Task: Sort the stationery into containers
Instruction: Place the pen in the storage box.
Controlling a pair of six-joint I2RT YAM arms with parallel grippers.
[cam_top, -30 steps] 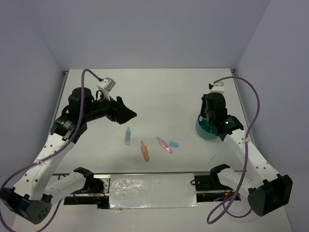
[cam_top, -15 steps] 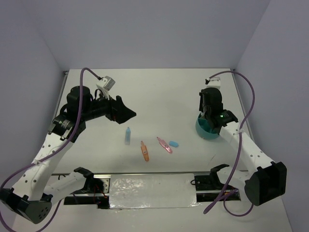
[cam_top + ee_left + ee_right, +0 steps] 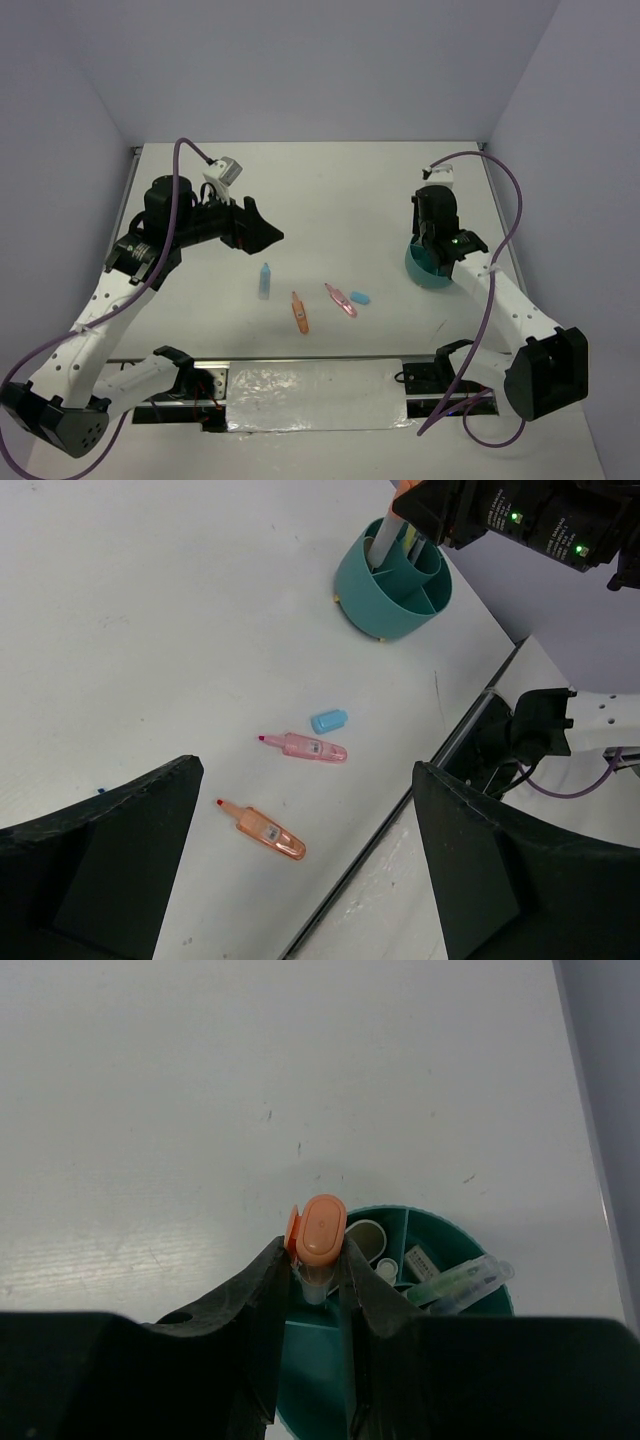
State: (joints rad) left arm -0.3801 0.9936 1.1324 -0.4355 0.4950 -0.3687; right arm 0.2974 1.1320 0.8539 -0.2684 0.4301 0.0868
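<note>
Inspection, remote station.

1. White table (image 3: 330,190): carries the cup on my right and four loose items near the middle, towards the near edge.

2. Left gripper (image 3: 265,235): hangs above the table with its jaws spread as wide as they go, holding nothing. It is the nearer arm to the light blue tube and the orange highlighter.

3. Right gripper (image 3: 312,1256): closed partway on an orange-capped marker (image 3: 320,1228), one finger on each side of the barrel. It sits directly over the cup.

4. Round teal plastic cup with inner dividers (image 3: 380,610): stands upright near the right edge of the table. Several pens and a small white item are already in its compartments.

5. Held marker: its long axis is vertical, cap up. The lower end points into the compartment at the rim side nearest the fingers. I cannot tell whether the tip has reached the bottom. I judge that the release depends on the barrel being inside that wall, not on top of it.

6. Loose items: a light blue tube (image 3: 265,281) lies just towards the near edge from the left fingers, its long axis running near to far. An orange highlighter (image 3: 299,312) and a pink highlighter (image 3: 340,300) lie further to the right, both at a slant. A small blue cap-shaped piece (image 3: 360,297) lies just beside the pink one.
</note>
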